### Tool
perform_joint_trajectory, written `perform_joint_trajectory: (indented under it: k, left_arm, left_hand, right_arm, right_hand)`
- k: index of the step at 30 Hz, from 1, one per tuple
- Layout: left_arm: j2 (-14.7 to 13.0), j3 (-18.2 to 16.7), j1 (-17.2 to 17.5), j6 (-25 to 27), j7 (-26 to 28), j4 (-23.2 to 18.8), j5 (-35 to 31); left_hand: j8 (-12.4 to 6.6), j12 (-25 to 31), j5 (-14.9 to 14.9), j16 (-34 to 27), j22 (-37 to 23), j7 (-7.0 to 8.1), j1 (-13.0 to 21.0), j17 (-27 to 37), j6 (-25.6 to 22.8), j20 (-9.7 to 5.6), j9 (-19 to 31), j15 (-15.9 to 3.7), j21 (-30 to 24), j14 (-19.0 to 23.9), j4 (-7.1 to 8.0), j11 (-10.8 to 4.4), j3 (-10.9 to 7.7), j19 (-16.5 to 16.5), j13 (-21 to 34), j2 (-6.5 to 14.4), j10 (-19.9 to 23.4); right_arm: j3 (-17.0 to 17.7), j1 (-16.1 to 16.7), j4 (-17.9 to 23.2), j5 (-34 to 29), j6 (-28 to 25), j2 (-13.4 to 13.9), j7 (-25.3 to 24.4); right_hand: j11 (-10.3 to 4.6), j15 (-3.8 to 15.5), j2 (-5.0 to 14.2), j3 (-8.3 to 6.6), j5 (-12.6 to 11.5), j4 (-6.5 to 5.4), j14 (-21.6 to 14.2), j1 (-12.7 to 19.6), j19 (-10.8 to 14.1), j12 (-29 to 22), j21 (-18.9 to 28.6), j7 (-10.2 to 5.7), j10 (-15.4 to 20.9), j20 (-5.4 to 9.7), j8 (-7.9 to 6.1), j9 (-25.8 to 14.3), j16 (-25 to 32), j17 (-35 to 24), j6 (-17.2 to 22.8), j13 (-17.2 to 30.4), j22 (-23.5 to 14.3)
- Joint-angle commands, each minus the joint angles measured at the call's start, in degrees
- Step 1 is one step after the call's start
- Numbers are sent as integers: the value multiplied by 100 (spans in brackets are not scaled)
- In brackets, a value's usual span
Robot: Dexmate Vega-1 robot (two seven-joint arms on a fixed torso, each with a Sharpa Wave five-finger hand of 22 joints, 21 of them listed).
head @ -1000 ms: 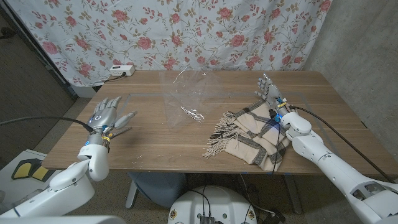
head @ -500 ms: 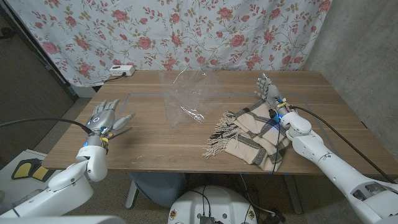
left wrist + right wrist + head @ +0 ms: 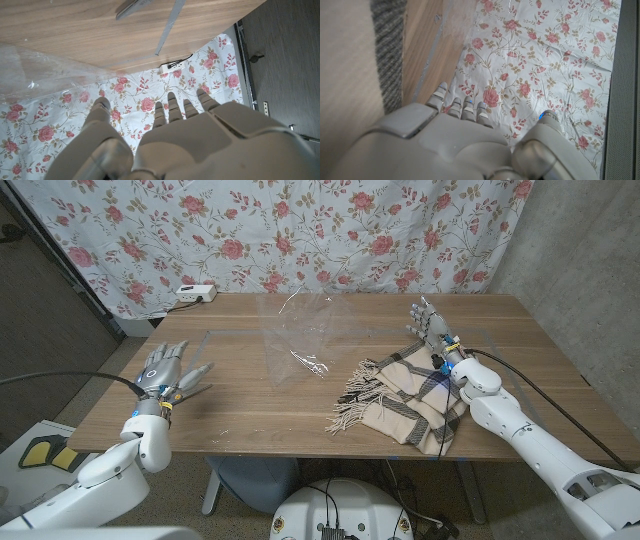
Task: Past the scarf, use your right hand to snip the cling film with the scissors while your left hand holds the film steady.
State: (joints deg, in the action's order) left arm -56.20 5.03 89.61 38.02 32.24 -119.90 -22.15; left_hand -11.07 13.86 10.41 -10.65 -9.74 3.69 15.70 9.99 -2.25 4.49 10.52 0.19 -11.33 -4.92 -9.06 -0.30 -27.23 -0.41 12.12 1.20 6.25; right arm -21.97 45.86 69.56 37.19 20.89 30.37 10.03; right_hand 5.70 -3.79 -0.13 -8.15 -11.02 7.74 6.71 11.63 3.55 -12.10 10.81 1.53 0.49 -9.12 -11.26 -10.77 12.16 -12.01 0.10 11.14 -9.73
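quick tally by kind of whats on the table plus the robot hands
cling film: 1
scarf: 1
white power strip: 1
robot hands, left and right, both holding nothing: 2
total: 5
no scissors that I can make out.

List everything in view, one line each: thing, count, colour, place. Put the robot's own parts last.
Cling film: one sheet, clear, crumpled at the table's middle toward the far edge.
Scarf: one, beige with dark checks and fringes, on the table's right side, near the front.
Power strip: one, white, at the far left corner of the table.
Table: one, brown wood.
Curtain: one, white with pink roses, behind the table.
Scissors: cannot make them out.
Left robot hand: one, grey, over the table's left edge, fingers apart, holding nothing.
Right robot hand: one, grey, at the scarf's far end, fingers apart, holding nothing.
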Motion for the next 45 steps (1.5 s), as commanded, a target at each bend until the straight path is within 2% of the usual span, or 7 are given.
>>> perform_joint_trajectory:
  k: [1, 21, 24, 30, 35, 36, 45]
  left_arm:
    - [-18, 120, -93, 187, 42, 56, -46]
    - [-392, 444, -266, 504, -45, 159, -169]
    - [-449, 473, -282, 551, -47, 148, -180]
    - [-577, 548, -321, 708, -95, 106, -226]
    - [-659, 631, -372, 866, -145, 77, -246]
    - [-700, 654, -380, 892, -169, 72, -256]
    - [-873, 823, -542, 1135, -336, 34, -233]
  left_hand:
    - [-31, 39, -15, 11, -21, 30, 37, 16, -45, 27, 30, 37, 29, -4, -3, 27, 17, -48, 28, -27, 68]
    - [-35, 71, 1, -31, -21, 16, 115, 20, -70, 67, 31, 22, 29, 99, -13, -32, -4, -44, 49, -17, 141]
    - [-75, 130, 15, -64, -19, 47, 232, 22, -165, 79, 32, 30, -1, 224, -52, -74, -46, 60, 68, -7, 276]
    - [-106, 175, 15, -125, -12, 41, 468, 29, -252, 59, 33, 89, -37, 514, -112, 0, -101, 275, 99, -66, 370]
    - [-108, 327, -4, -101, -11, 52, 663, 34, -255, 15, 34, 44, 2, 545, -131, -72, -133, 262, 130, -143, 756]
    - [-107, 378, -18, -89, -11, 61, 740, 34, -250, 4, 34, 18, 11, 532, -131, -186, -143, 259, 142, -177, 905]
    - [-76, 394, -29, -65, -11, 82, 873, 33, -170, -21, 34, -15, 54, 488, -120, -201, -156, 170, 164, -240, 996]
  right_arm:
    - [62, -29, -41, 192, -69, 1, 216]
    - [6, -170, -102, 95, -158, 77, 315]
    - [2, -193, -143, 92, -146, 63, 330]
    - [-9, -226, -175, 78, -157, 60, 342]
    - [-15, -249, -224, 87, -146, 34, 366]
    - [-17, -252, -225, 89, -153, 33, 370]
    - [-15, -302, -277, 77, -137, 18, 375]
  right_hand:
    - [18, 3, 9, -16, 12, -13, -29, 59, 19, -38, 30, 52, 61, -12, -28, -26, 16, 7, 3, 20, -10]
    - [16, -11, 22, -21, 12, -14, -39, 71, 17, -7, 24, 34, 6, -19, -40, -26, 14, 8, 46, 21, -10]
    - [13, -7, 23, -21, 12, -14, -40, 72, 17, -5, 23, 35, 5, -18, -40, -26, 14, 9, 47, 21, -10]
    - [12, -5, 30, -24, 13, -14, -44, 77, 19, -7, 22, 48, 19, -18, -6, -26, 14, 9, -31, 22, -10]
    - [3, 1, 33, -24, 14, -15, -52, 80, 19, -1, 20, 47, 11, -20, 15, -26, 15, 9, -90, 23, -10]
    - [0, 3, 34, -24, 14, -15, -53, 81, 20, 0, 20, 45, 10, -18, 16, -26, 15, 9, -93, 23, -10]
    - [4, 1, 38, -26, 15, -14, -54, 87, 22, 2, 19, 52, 13, -21, 13, -26, 13, 10, -93, 23, -10]
